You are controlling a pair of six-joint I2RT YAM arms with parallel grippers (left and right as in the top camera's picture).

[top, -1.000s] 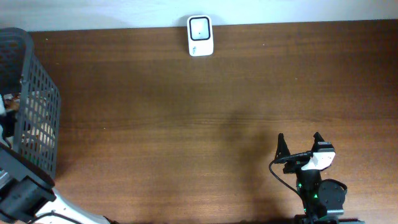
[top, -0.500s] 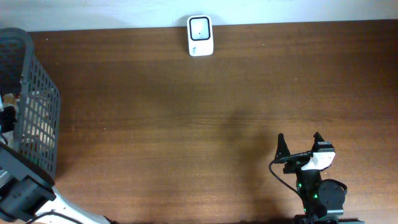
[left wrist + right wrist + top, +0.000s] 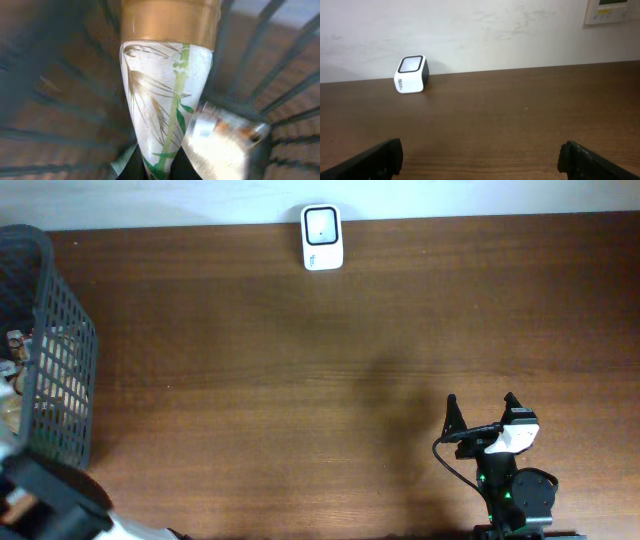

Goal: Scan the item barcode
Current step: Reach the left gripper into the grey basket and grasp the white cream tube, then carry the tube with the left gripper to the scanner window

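The item, a white tube [image 3: 160, 95] with green and gold bamboo print and a gold cap, is being lifted out of the dark wire basket [image 3: 62, 370] at the table's left edge. My left gripper [image 3: 160, 167] is shut on the tube's narrow crimped end, with dark fingers [image 3: 134, 167] on either side. From overhead this gripper is out of view. The white barcode scanner [image 3: 322, 237] stands at the table's far edge, also visible as the scanner [image 3: 411, 74] in the right wrist view. Low at the near right, my right gripper [image 3: 481, 412] stands open and holds nothing.
A shiny silver packet [image 3: 220, 142] lies below the tube, in the basket, whose bars [image 3: 280, 75] close in around it. Brown wooden table [image 3: 300, 380] stretches between basket, scanner and right arm. A pale wall [image 3: 495, 30] rises behind the scanner.
My left gripper has shut on the tube in the basket. The left arm has shifted slightly toward the near edge and looks blurred. The right arm has not moved.
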